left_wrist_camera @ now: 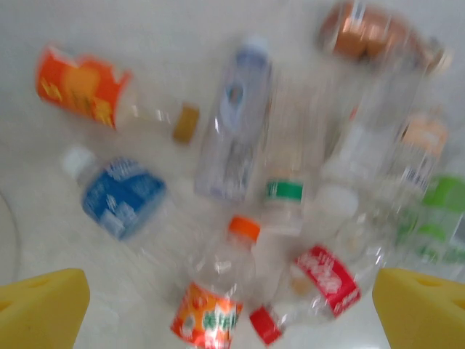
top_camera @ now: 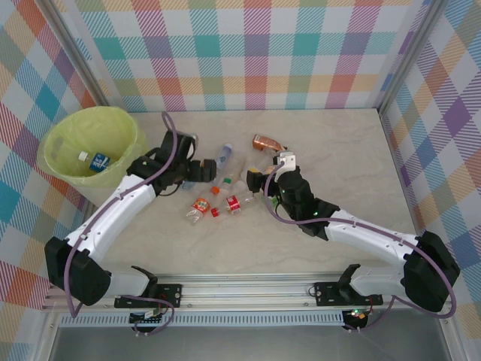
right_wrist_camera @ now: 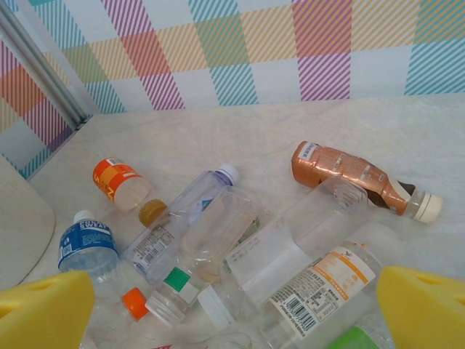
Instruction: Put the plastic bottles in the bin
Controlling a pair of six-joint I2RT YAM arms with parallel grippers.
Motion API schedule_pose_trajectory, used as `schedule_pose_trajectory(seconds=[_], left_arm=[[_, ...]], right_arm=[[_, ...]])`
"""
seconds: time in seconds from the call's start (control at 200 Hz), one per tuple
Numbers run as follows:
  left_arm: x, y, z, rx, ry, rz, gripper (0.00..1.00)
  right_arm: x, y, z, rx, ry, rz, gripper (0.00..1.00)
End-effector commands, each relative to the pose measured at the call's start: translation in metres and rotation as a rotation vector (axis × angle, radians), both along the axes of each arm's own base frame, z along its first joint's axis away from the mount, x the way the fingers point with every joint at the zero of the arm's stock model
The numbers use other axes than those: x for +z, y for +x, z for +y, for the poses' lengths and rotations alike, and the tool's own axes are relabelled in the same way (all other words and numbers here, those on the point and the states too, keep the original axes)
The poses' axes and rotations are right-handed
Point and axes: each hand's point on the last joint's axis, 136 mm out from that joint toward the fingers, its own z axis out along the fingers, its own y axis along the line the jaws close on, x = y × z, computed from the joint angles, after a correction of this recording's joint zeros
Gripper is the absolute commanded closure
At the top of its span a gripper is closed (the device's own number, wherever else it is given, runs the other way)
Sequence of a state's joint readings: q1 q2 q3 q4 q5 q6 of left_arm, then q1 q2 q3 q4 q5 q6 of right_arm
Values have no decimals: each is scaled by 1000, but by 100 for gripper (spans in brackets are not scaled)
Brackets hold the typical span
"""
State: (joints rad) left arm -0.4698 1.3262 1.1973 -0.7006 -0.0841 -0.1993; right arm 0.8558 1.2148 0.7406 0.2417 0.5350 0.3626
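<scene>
Several plastic bottles (top_camera: pixel 225 188) lie in a heap mid-table between my two grippers. In the left wrist view an orange-capped bottle (left_wrist_camera: pixel 218 291) and a red-labelled bottle (left_wrist_camera: pixel 320 283) lie just beyond my open left gripper (left_wrist_camera: pixel 232 313), which holds nothing. A blue-labelled bottle (left_wrist_camera: pixel 120 196) lies to their left. My right gripper (right_wrist_camera: pixel 232 320) is also open and empty, over a green-capped bottle (right_wrist_camera: pixel 174 287) and an orange-and-white-labelled one (right_wrist_camera: pixel 327 287). A brown bottle (right_wrist_camera: pixel 349 174) lies further back. The bin (top_camera: pixel 92 143) stands far left with one blue-labelled bottle (top_camera: pixel 98 161) inside.
Checked walls close off the back and both sides of the table. A metal rail (top_camera: pixel 248 289) runs along the near edge by the arm bases. Bare tabletop (top_camera: pixel 338 150) stretches right of the heap.
</scene>
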Motion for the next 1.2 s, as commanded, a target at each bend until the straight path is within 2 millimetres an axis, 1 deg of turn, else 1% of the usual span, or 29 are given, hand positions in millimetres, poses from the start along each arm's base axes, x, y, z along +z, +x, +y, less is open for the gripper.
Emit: schedule_pose_trajectory(seconds=[0.0, 0.07, 0.145, 0.215, 0.295, 0.36, 0.435, 0.555, 0.635, 0.74, 0.875, 0.93, 1.195], left_arm=[[-40, -23, -18, -33, -107, 130, 0], [-69, -32, -18, -27, -110, 190, 0], [-95, -36, -8, 14, -61, 213, 0], [-111, -32, -2, 46, -52, 180, 0], [-124, -30, -6, 37, -79, 146, 0], [-130, -29, -8, 20, -89, 131, 0], [-138, -33, -8, -4, -75, 145, 4], [-147, -34, -7, -18, -37, 180, 18], [-152, -35, -4, -13, -18, 190, 24], [-158, -36, -2, -16, 21, 193, 26], [-159, -33, -5, -41, 67, 184, 26], [-159, -31, -6, -49, 75, 181, 29], [-171, -28, -9, -49, 114, 214, 37]], right_arm=[[-3, 1, -11, -47, 19, 8, 0], [-4, 2, -11, -50, 19, 11, 0], [-5, 3, -10, -50, 24, 17, 0], [-5, 4, -8, -53, 29, 22, 0], [-6, 6, -6, -51, 21, 26, 0], [-5, 7, -4, -45, 9, 29, 0], [-4, 7, -3, -41, 1, 31, 0], [-5, 6, -4, -42, 1, 31, 0], [-4, 6, -4, -42, 0, 30, 0], [-7, 6, -4, -42, -2, 37, 0], [-6, 6, -4, -41, 0, 36, 0], [-6, 6, -3, -39, -3, 36, 0], [-7, 4, -6, -41, -5, 44, 0]])
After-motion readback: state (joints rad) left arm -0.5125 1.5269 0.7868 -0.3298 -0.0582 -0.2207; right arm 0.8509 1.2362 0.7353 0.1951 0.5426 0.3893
